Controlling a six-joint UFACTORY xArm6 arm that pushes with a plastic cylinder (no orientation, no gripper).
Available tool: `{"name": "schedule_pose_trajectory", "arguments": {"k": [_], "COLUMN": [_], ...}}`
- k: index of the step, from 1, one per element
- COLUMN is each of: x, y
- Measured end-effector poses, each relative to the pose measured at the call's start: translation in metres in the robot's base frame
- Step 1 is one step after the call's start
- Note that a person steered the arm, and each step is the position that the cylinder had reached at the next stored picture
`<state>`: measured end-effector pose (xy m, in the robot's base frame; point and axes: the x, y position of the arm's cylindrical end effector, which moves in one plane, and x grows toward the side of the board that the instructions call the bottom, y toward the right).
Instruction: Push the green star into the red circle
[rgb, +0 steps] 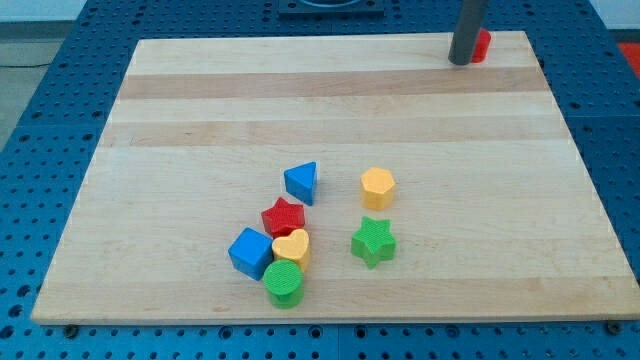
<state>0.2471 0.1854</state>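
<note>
The green star lies right of the board's middle, toward the view's bottom. A red block, the red circle, sits at the board's top right edge, mostly hidden behind my rod. My tip rests at the view's top right, touching or right next to that red block on its left side. The tip is far from the green star, which lies well below and to the left of it.
A yellow hexagon sits just above the green star. To the left are a blue triangle, a red star, a yellow heart, a blue cube and a green cylinder. The wooden board lies on a blue perforated table.
</note>
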Motion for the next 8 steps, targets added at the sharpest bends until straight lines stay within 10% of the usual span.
{"name": "schedule_pose_trajectory", "arguments": {"k": [2,5,8], "x": [0.073,0.360,0.335], "y": [0.032,-0.022,-0.183]}}
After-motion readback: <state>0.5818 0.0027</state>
